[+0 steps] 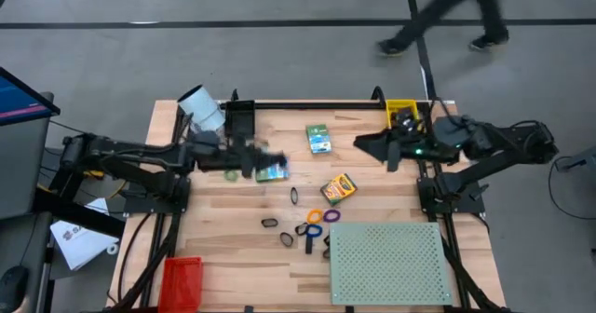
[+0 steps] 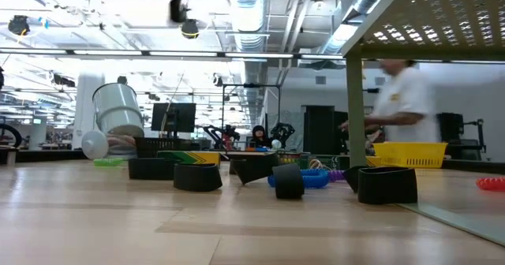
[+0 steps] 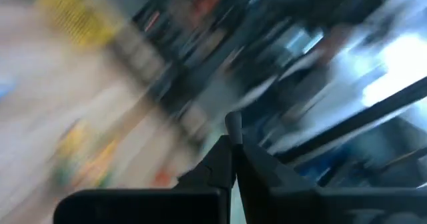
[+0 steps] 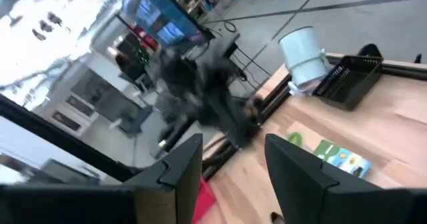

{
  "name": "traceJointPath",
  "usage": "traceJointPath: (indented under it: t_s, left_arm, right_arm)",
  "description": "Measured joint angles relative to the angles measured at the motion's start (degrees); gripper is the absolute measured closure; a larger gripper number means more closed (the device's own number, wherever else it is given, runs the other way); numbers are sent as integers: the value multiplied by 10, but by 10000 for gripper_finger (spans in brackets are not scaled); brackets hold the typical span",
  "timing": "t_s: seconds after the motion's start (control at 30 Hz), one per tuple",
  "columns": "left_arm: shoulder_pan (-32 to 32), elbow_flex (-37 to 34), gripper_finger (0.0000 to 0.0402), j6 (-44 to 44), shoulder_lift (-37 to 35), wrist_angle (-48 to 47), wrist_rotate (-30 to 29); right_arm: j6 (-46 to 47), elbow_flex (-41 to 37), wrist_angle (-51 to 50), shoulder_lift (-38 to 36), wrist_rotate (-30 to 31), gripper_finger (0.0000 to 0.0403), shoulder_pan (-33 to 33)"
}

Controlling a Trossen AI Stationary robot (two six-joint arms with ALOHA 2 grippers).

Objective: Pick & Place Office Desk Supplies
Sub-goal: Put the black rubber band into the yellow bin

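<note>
Found the left end effector [image 1: 260, 160] high over the worktop [image 1: 223, 229], above a green box [image 1: 273, 172]. Saw its fingers [image 3: 217, 167] pressed together in the left wrist view, with nothing showing between them. Found the right end effector [image 1: 370, 145] moving over the rear right of the worktop, fingers [image 4: 183, 161] spread and empty.

Judged the step in hand to be moving the left end effector past that box. To pick it up, would have needed to spread the fingers wider than the box, square them to its two flat long sides, come straight down, and close gently so as not to crush thin card. End effector and box were not touching.

Noted another green box [image 1: 319, 139] further back and a yellow-orange crayon box [image 1: 339, 189] lying askew, both printed card with crisp edges. Noted thin hoops: orange ring [image 1: 315, 217], purple ring [image 1: 331, 216], blue ring [image 1: 313, 231]. Noted small black bands [image 1: 270, 223] on pale planked wood.
</note>
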Motion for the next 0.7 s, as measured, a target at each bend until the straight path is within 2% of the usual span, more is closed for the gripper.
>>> traceJointPath:
  t_s: [0.13, 0.27, 0.47, 0.7]
  left_arm:
    - [23, 3, 400, -45, 15, 132, -1]
    - [26, 26, 401, -98, 57, 175, -11]
    - [22, 78, 401, -139, 115, 221, -18]
    - [22, 121, 401, -147, 147, 222, -19]
  right_arm:
    - [-41, 0, 53, 38, -35, 243, 3]
    - [-96, 0, 123, 80, -56, 243, -2]
    - [-209, 0, 180, 129, -18, 242, -1]
    - [-347, 29, 174, 154, 40, 215, 8]
